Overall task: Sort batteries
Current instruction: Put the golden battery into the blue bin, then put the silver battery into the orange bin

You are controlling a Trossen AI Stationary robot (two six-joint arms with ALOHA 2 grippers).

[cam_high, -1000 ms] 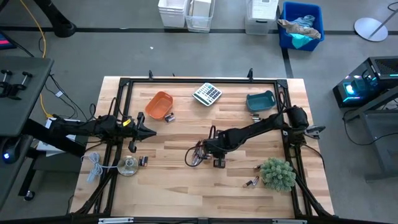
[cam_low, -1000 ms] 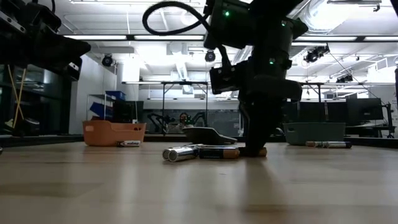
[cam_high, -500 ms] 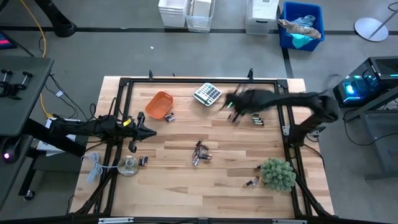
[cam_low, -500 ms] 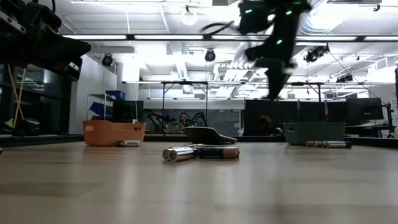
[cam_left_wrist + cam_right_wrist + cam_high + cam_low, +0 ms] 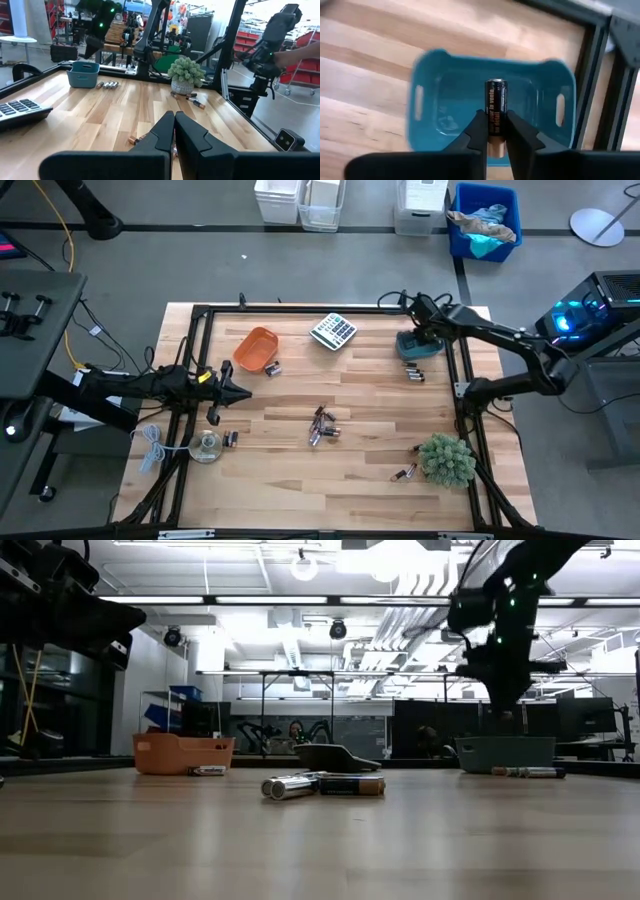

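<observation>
Held well above the table's left edge, the left gripper (image 5: 240, 392) points toward the middle with its fingers (image 5: 165, 131) pressed shut on nothing, exactly as a second ago. Ahead of it lies a small cluster of batteries (image 5: 322, 426) at mid-table, with more by the orange bowl (image 5: 256, 349), beside the teal bowl (image 5: 419, 343) and near the potted plant (image 5: 446, 459). The right arm stretches from the right edge to the far side, and the right gripper (image 5: 421, 330) hangs above the teal bowl, its fingers (image 5: 478, 131) clamped on one battery (image 5: 496, 106) that sticks out beyond the tips, directly over the bowl's hollow. A second ago this gripper was down at the central cluster; half a second ago it was swinging past the calculator (image 5: 333, 330).
</observation>
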